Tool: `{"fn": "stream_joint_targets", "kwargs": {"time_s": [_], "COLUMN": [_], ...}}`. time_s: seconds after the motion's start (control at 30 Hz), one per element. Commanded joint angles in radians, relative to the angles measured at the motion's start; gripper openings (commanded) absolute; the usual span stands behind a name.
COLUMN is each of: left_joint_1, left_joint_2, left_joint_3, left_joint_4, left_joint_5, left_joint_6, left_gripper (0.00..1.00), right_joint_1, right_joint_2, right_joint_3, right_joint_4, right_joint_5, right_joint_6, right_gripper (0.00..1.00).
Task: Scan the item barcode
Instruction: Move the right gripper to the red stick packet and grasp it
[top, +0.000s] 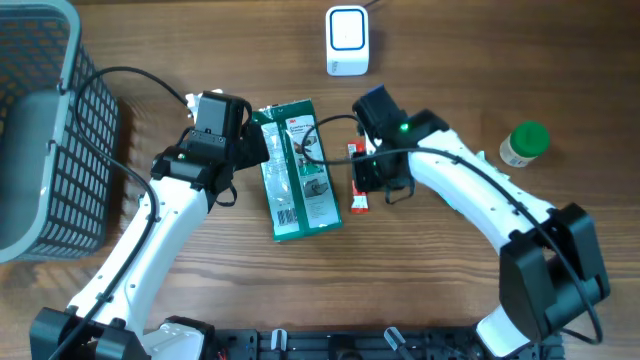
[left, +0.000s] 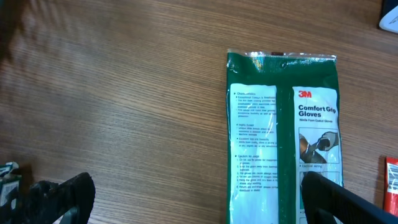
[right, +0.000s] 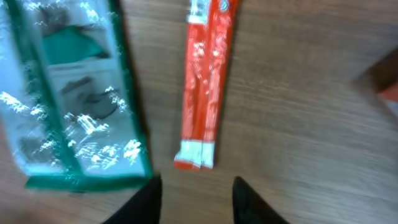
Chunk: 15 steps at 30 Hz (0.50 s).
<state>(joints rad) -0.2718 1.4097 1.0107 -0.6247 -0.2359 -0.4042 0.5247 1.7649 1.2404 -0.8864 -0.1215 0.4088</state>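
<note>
tabletop (top: 200, 40): bare wood, everything lies flat on it.
basket (top: 85, 150): well off on the left hand's outer side, out of play.
pack (top: 300, 170): green glove pack, flat, its top end beyond the left hand's fingers, just beside the right hand.
left hand (left: 196, 193): jaws at full spread, holding nothing.
right hand (right: 198, 202): hovering low, part open, nothing between the fingers.
scanner (top: 347, 40): white, beyond the right hand, apart from it.
bottle (top: 525, 143): green cap, well out past the right arm.
packet (right: 202, 81): slim and red, looks like the item. Its white end lies just ahead of the right fingertips.
tip: straddle the narrow width, pinch mid-length, lift level, then find the barcode. I can't see it from here.
</note>
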Motion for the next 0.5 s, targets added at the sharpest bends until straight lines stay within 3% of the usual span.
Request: {"fn": "stream_joint_targets", "kwargs": {"time_s": [0.0,0.2,0.47], "left_joint_1": [0.006,0.006,0.006], "left_joint_2": [0.001,0.001,0.001], "left_joint_3": [0.008,0.008,0.008], "left_joint_4": [0.003,0.003,0.003], "left_joint_5": [-0.008,-0.008,-0.008], "left_joint_6": [0.011,0.011,0.011], "left_gripper": [1.00,1.00,1.00], "right_joint_1": [0.000,0.000,0.000], "right_joint_2": [0.012,0.012,0.012], "right_joint_3": [-0.109,-0.205,-0.234], "right_joint_4": [0.117,0.268,0.335], "right_joint_5": [0.011,-0.011,-0.007], "right_joint_6": [0.086,0.119,0.145], "right_gripper": [0.34,0.34,0.31]}}
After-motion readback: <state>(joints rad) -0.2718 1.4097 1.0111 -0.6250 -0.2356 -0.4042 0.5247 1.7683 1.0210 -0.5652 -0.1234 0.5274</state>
